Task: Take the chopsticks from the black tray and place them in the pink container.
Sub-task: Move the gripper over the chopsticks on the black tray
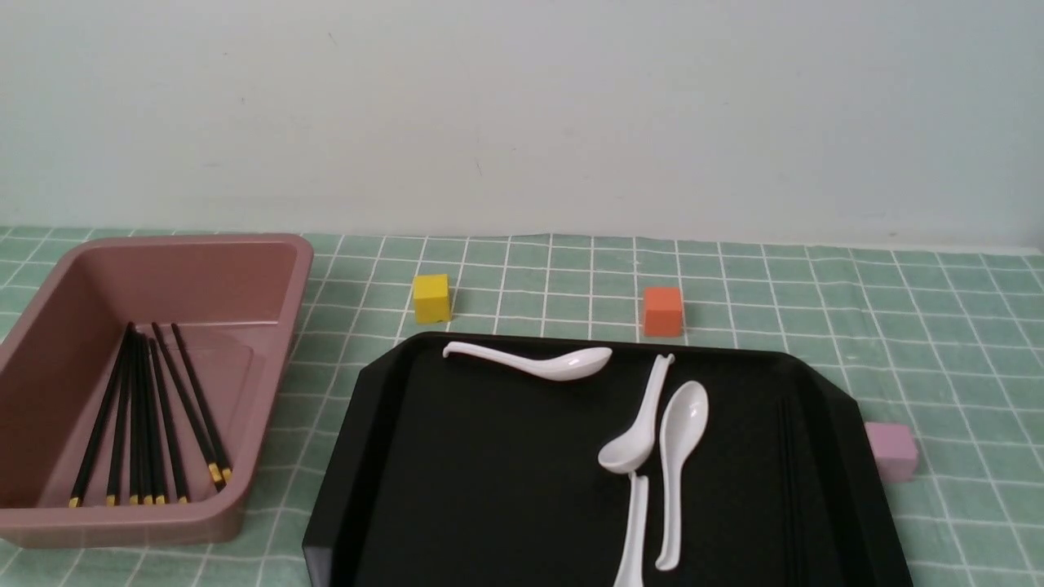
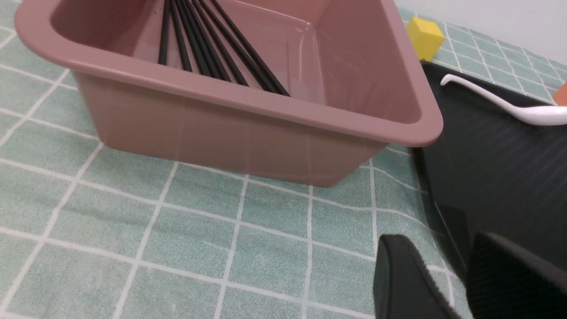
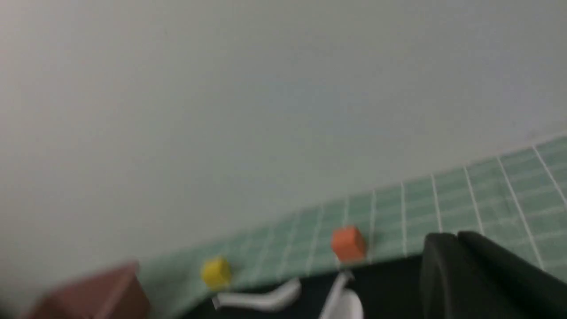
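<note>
Against the black tray, dark chopsticks barely show.

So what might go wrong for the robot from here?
The faint dark lines on the black tray look like chopsticks; black on black, they might be missed or gripped badly. Reaching for them might nudge the nearest white soup spoon. Another chopstick dropped into the pink bin might land across those inside.
</note>
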You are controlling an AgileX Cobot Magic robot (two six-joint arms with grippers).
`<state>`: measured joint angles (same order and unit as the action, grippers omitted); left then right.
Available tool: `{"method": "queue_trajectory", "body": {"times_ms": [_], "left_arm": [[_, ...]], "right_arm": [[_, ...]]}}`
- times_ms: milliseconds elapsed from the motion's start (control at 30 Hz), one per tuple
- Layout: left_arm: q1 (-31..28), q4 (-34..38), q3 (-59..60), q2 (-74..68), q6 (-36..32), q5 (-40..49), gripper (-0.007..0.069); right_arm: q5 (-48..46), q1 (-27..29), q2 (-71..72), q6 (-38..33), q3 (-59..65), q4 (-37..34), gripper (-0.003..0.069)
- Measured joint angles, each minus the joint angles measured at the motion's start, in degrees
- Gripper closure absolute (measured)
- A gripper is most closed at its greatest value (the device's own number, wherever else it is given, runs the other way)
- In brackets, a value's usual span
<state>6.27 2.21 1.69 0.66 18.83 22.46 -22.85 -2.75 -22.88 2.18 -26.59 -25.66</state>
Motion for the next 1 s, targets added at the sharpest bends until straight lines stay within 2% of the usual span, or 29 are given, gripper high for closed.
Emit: {"method": "queue_trajectory", "body": {"times_ms": [167, 233, 333, 400, 467, 567, 700, 800, 833, 1000], "left_arm": [[0.0, 0.0, 0.0, 0.0, 0.0, 0.0, 0.0386], [0.0, 0.0, 0.0, 0.0, 0.0, 0.0, 0.0386], [0.0, 0.0, 0.0, 0.0, 0.0, 0.0, 0.0386], [0.0, 0.0, 0.0, 0.0, 0.0, 0.0, 0.0386], [0.0, 0.0, 0.0, 0.0, 0.0, 0.0, 0.0386], [0.0, 0.0, 0.0, 0.0, 0.0, 0.0, 0.0386], [0.0, 0.0, 0.0, 0.0, 0.0, 0.0, 0.0386], [0.0, 0.0, 0.0, 0.0, 0.0, 0.0, 0.0386], [0.0, 0.0, 0.0, 0.0, 0.0, 0.0, 0.0386], [0.0, 0.0, 0.0, 0.0, 0.0, 0.0, 0.0386]], "right_arm": [[-24.6, 0.0, -22.1, -1.6, -11.5, 2.9, 0.0657], [-30.8, 0.0, -30.1, -2.7, -14.6, 2.4, 0.065], [-34.2, 0.0, -40.7, -7.2, -16.3, -1.8, 0.0631], [-34.7, -0.7, -47.8, -12.5, -16.7, -7.2, 0.0604], [-34.1, -3.2, -54.5, -17.1, -17.2, -11.9, 0.0562], [-32.3, -7.0, -61.0, -17.2, -18.9, -12.6, 0.0509], [-28.0, -12.2, -65.7, -10.2, -21.3, -7.6, 0.0454], [-22.2, -16.2, -67.0, -0.7, -22.2, 0.5, 0.0393], [-21.9, -16.7, -67.0, 0.0, -22.3, 1.6, 0.039], [-17.6, -21.4, -67.0, 18.6, -22.4, 16.1, 0.033]]}}
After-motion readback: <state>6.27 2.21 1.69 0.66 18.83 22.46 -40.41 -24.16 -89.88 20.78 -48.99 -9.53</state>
